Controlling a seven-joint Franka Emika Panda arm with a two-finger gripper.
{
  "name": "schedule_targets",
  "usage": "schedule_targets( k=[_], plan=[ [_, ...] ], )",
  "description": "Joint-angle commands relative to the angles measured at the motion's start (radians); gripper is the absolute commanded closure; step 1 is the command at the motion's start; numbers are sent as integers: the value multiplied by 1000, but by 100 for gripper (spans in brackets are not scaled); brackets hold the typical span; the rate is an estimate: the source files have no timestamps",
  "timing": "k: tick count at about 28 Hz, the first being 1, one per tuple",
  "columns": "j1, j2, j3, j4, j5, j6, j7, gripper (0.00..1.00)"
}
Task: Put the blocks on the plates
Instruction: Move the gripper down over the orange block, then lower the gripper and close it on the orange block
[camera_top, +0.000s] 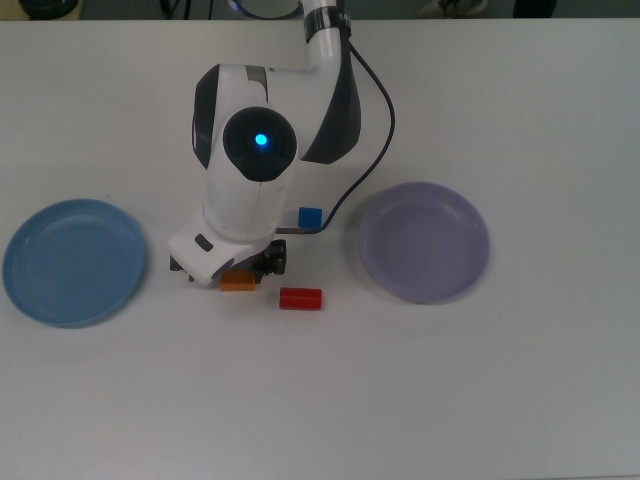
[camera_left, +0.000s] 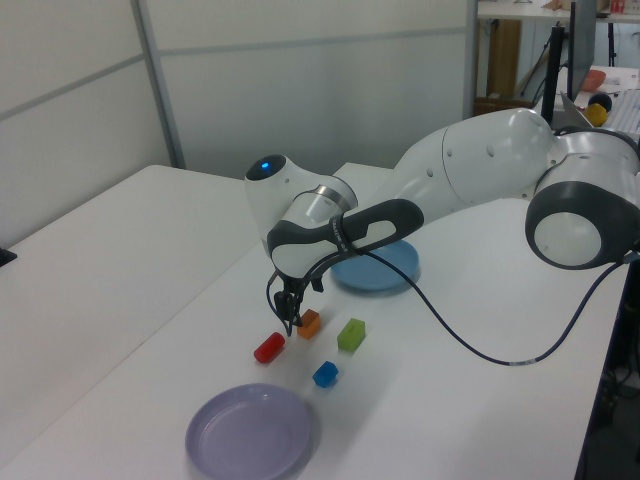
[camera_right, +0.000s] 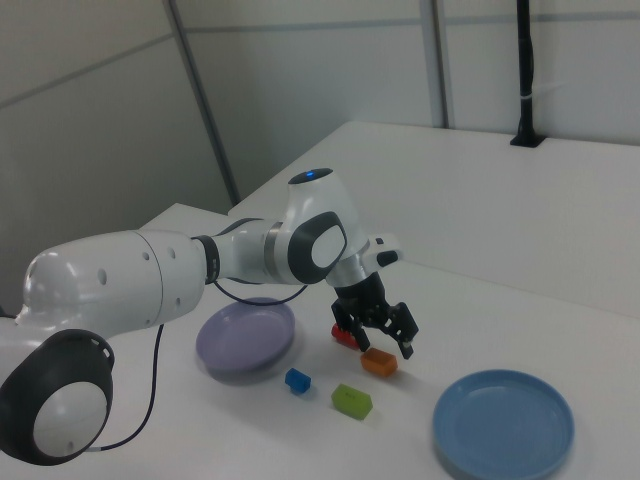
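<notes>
From the top view, I see my arm's white wrist covering the middle of the white counter (camera_top: 520, 400), with the hand (camera_top: 228, 268) just below it and the orange block (camera_top: 237, 283) poking out from under it. The red block (camera_top: 300, 298) lies just right of that, the blue cube (camera_top: 310, 216) sits above it beside the arm, and the green block is hidden under the wrist. The light blue plate (camera_top: 73, 262) is at the frame's left edge, the lavender plate (camera_top: 424, 241) right of centre; both hold no block.

In the left view, I see the hand (camera_left: 291, 318) low over the counter just left of the orange block (camera_left: 310, 322), too narrow from here for me to tell the finger spacing. The red block (camera_left: 269, 346), green block (camera_left: 351, 334) and blue cube (camera_left: 325, 374) lie around it, with the lavender plate (camera_left: 248, 432) at the bottom and the light blue plate (camera_left: 385, 272) behind the arm.

In the right view, I see the hand (camera_right: 384, 336) with its fingers spread apart just above the orange block (camera_right: 379, 362), gripping nothing. The red block (camera_right: 343, 335) shows behind it, the green block (camera_right: 352, 400) and blue cube (camera_right: 297, 380) in front, the lavender plate (camera_right: 244, 338) to the left and the light blue plate (camera_right: 503, 424) at lower right.
</notes>
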Motion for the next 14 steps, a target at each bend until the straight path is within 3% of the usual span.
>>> schedule_targets(
  k=[1,14],
  plan=[
    [1,-6,-4,-28,-16,23,-18,0],
    [4,-12,1,-25,-8,20,-15,0]
  ],
)
